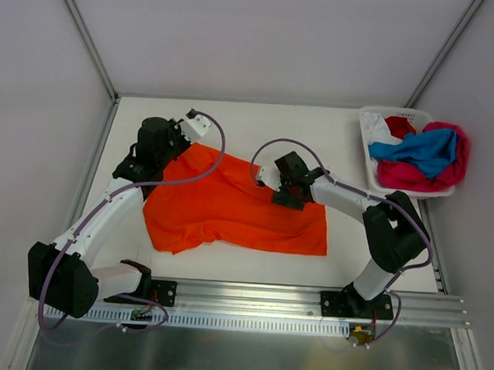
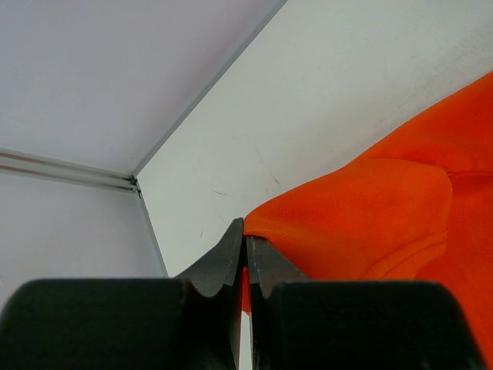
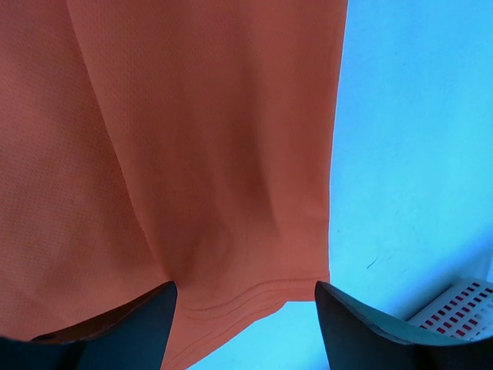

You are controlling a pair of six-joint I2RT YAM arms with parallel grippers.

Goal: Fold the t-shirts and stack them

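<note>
The left hand (image 2: 245, 235) is clamped tight on a far-left edge of the orange t-shirt (image 1: 238, 209), close to the counter's (image 1: 315, 131) back-left corner. The right hand (image 3: 245, 294) gapes wide above the shirt's far-right hem, gripping nothing. The shirt lies spread mid-counter, with bare surface behind it and to its right. Both wrist views show hem stitching. The basket (image 1: 369, 133) at the far right holds blue (image 1: 429, 150), pink (image 1: 411, 176), red (image 1: 400, 124) and white (image 1: 383, 130) shirts.
</note>
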